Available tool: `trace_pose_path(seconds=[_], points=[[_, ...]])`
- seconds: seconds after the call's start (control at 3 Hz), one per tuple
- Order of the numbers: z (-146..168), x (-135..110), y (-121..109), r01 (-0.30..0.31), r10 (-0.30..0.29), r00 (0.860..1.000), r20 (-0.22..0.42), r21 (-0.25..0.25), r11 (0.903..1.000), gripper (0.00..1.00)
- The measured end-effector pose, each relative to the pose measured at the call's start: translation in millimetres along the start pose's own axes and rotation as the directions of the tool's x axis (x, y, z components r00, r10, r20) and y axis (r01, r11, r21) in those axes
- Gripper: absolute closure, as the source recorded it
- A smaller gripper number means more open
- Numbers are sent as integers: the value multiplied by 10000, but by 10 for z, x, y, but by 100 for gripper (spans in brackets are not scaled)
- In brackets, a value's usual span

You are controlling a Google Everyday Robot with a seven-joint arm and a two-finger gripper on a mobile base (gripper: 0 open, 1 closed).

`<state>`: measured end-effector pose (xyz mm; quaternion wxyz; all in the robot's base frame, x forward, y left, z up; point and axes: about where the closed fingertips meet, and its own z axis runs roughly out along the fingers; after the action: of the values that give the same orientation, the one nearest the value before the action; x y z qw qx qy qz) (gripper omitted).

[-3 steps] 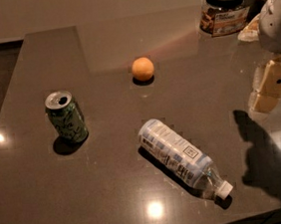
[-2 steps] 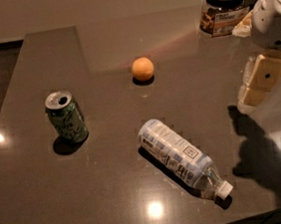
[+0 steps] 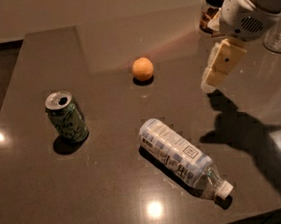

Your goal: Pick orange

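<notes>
The orange (image 3: pixel 142 68) is a small round fruit resting on the dark table (image 3: pixel 64 192), a little behind the middle. My gripper (image 3: pixel 215 73) hangs from the white arm at the upper right. It is above the table, to the right of the orange and well apart from it. It holds nothing that I can see.
A green drink can (image 3: pixel 66 116) stands upright at the left. A clear plastic bottle (image 3: pixel 182 157) lies on its side in front of the orange. A dark-lidded jar (image 3: pixel 214 7) and a clear glass container (image 3: pixel 278 33) stand at the back right.
The arm and gripper have moved left, closer to the orange. The orange, can and bottle have not moved.
</notes>
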<state>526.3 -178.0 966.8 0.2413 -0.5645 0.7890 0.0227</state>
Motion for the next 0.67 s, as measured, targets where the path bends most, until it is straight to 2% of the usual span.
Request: trace_pose_path(seconds=[0.33,0.67], points=[[348,-289,-312,-477,478,9960,758,-29,9989,0],[769,-544,-573,-1068,1077,9857,1298,-140,9942,0]])
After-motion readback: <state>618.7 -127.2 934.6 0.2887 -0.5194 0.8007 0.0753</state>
